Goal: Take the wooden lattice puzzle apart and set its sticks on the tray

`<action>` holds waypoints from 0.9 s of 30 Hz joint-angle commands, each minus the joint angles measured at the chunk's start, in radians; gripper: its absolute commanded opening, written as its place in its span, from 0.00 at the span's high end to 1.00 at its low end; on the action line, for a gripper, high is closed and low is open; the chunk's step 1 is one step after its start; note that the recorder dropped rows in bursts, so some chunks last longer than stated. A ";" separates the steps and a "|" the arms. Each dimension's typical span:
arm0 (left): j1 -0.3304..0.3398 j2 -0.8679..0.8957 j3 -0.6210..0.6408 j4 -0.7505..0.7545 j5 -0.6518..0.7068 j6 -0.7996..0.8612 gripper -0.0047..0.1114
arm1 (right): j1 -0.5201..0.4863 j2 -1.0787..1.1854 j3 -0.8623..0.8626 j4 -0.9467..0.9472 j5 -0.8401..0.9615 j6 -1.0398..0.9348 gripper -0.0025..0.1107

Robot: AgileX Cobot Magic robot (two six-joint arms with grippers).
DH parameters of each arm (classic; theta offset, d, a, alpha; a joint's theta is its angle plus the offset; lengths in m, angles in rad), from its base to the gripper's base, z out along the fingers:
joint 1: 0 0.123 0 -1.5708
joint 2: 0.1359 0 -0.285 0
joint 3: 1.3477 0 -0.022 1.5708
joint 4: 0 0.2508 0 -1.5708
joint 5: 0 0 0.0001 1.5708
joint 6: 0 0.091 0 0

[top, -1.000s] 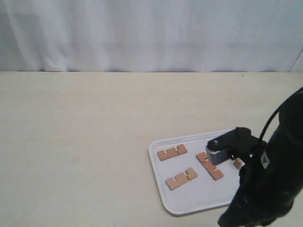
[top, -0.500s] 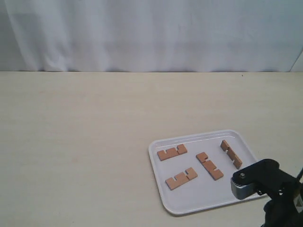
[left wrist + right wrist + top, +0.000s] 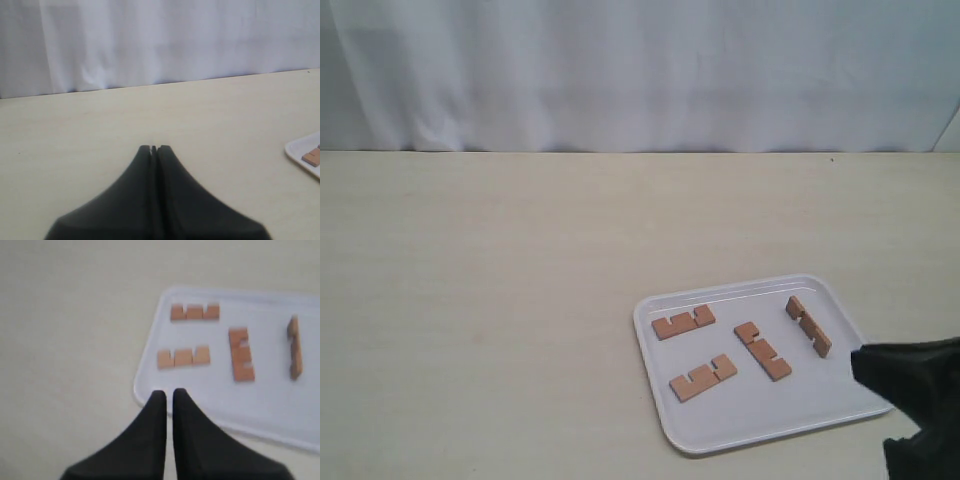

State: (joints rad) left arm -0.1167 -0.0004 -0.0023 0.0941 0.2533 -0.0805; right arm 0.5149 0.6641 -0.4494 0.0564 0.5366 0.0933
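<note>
Sticks point(image 3: 684, 322) matt light-brown wood; tray point(image 3: 750, 412) smooth white plastic, slightly glossy; tabletop point(image 3: 480, 300) matt pale wood-grain; curtain point(image 3: 640, 70) white cloth; fingers point(image 3: 157, 412) matt black.

Four notched light-brown sticks point(image 3: 703, 377) lie separate and well spaced inside the shallow white tray point(image 3: 740, 412); the rightmost rests on edge.
</note>
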 commanded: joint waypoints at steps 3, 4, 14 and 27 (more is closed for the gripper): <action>-0.001 0.000 0.002 -0.001 -0.012 -0.003 0.96 | 0.000 -0.119 0.133 -0.171 -0.211 -0.082 0.94; -0.001 0.000 0.002 -0.001 -0.012 -0.003 0.96 | 0.000 -0.125 0.145 -0.171 -0.211 -0.079 0.94; -0.001 0.000 0.002 -0.001 -0.012 -0.003 0.96 | 0.000 -0.133 0.166 -0.168 -0.202 -0.079 0.94; -0.001 0.000 0.002 -0.001 -0.012 -0.003 0.96 | 0.009 -0.177 0.201 -0.176 -0.251 -0.079 0.94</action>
State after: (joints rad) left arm -0.1167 -0.0004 -0.0023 0.0941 0.2533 -0.0805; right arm 0.5227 0.5144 -0.2784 -0.1122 0.3299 0.0188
